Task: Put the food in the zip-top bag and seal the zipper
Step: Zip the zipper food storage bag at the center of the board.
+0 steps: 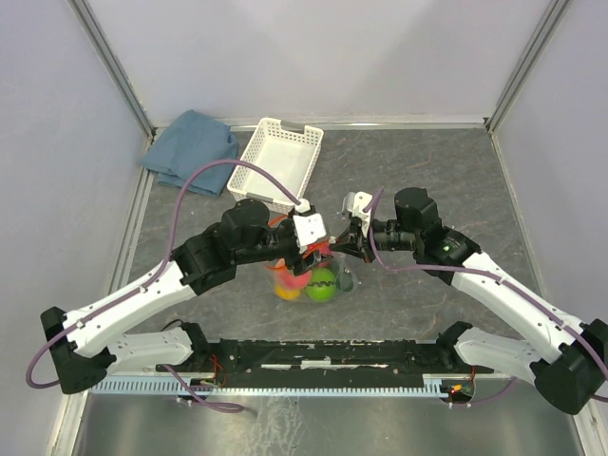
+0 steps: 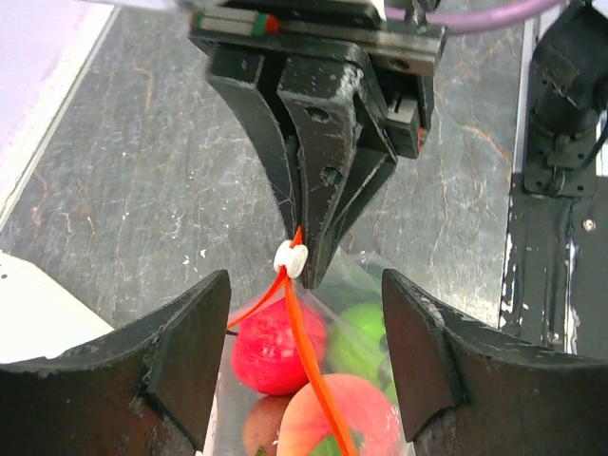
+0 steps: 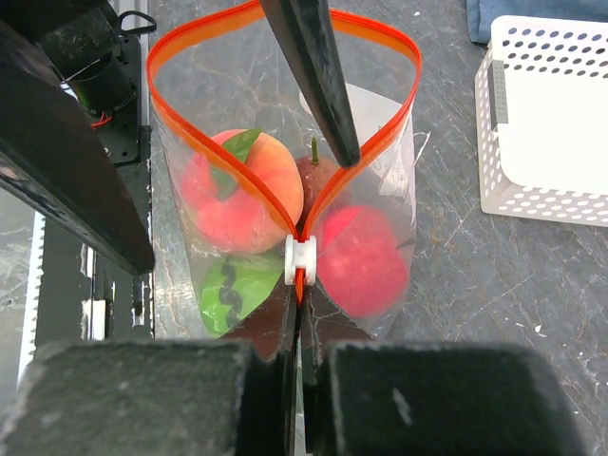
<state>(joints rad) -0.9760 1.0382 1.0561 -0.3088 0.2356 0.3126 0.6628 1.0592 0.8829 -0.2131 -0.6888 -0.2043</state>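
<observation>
The zip-top bag (image 1: 313,277) stands mid-table between both arms, with the food inside: a peach (image 3: 237,190), a red fruit (image 3: 361,256), a green piece (image 3: 237,290) and a brown one (image 3: 318,176). Its orange-red zipper (image 3: 190,43) gapes in a loop, and the white slider (image 3: 300,260) sits at the end nearest my right gripper. My right gripper (image 3: 302,304) is shut on the bag's edge just behind the slider. My left gripper (image 2: 306,285) is open astride the mouth; one of its fingers (image 3: 313,76) reaches into the loop and the other stays outside.
A white slotted basket (image 1: 280,161) stands behind the bag, and a folded blue cloth (image 1: 190,150) lies at the back left. The black base rail (image 1: 332,356) runs along the near edge. Enclosure walls rise on three sides.
</observation>
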